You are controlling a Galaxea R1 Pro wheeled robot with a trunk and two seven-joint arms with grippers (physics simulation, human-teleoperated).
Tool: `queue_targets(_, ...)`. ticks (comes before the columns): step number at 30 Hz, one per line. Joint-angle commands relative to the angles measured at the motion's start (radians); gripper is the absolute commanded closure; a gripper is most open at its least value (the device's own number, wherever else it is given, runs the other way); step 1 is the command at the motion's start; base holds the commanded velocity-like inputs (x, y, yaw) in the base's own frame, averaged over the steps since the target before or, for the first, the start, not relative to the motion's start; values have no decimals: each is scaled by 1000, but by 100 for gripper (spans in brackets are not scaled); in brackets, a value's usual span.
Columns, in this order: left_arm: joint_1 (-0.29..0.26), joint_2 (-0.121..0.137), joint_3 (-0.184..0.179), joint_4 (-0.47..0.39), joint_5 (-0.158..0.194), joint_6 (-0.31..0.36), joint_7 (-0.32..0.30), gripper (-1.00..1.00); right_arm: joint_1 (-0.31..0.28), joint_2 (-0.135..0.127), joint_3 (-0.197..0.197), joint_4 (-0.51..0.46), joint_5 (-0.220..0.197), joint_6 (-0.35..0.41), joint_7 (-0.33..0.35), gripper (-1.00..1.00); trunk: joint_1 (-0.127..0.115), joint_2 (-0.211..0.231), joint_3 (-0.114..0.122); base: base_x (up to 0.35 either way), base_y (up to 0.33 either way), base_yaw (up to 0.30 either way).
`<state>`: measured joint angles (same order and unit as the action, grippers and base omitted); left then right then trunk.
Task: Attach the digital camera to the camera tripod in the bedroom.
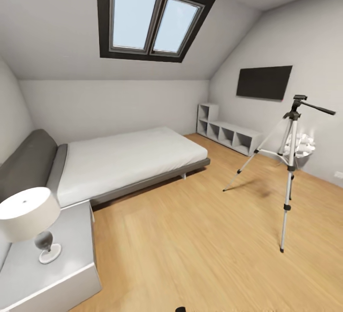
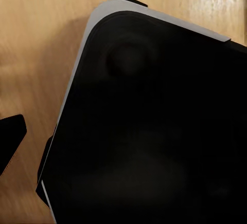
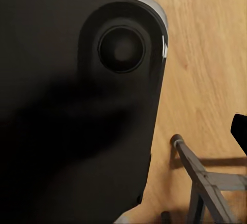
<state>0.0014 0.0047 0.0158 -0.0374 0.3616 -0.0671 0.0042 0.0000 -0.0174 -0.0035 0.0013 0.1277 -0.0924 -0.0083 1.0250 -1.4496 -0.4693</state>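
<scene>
Wood floor (image 1: 190, 250) fills the lower part of my head view, light and bare, running up to the sloped white-grey walls of the bedroom. I see the tripod (image 1: 290, 159) standing upright on that floor at the right, near the right wall, its silver legs spread and its black head with the long handle pointing right. Just behind it sits a white bin (image 1: 301, 149) stuffed with crumpled paper. I cannot find the camera anywhere in my feeds.

On the right wall hangs a black TV (image 1: 263, 82), and below it a low white shelf (image 1: 228, 133) with open cubbies runs along the wall into the corner. The bed (image 1: 124, 161), grey-framed with a white mattress, lies at the left, well apart from the tripod. Close to me at the lower left is a grey nightstand (image 1: 71, 264) carrying a lamp (image 1: 29, 216) with a white shade. A skylight (image 1: 152, 16) with two panes is set in the sloped ceiling.

From the left wrist I look down on a big black rounded panel with a grey rim (image 2: 154, 131), apparently my own base, over the floor. The right wrist shows a like panel (image 3: 77, 116), with grey struts (image 3: 206, 183) beside it on the floor. I cannot tell whether either claw is released or clenched.
</scene>
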Motion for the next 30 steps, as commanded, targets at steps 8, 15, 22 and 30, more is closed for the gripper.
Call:
queue_targets(8, 0, 0, 1, 0, 3, -2, 0, -100, -1, -1, -1, 0, 9, -3, -1, -100, 0, 0, -1, 0, 0, -288)
queue_targets(15, 0, 1, 1, 0, 3, -2, 0, -100, -1, -1, -1, 0, 9, -3, -1, -100, 0, 0, -1, 0, 0, -288)
queue_targets(22, 0, 1, 1, 0, 3, -2, 0, -100, 0, 0, -1, 0, 9, -3, -1, -100, 0, 0, -1, 0, 0, -288)
queue_targets(30, 0, 1, 1, 1, 3, -2, 1, -100, 0, 0, -1, 0, 10, -2, 1, -100, 0, 0, -1, 0, 0, -129)
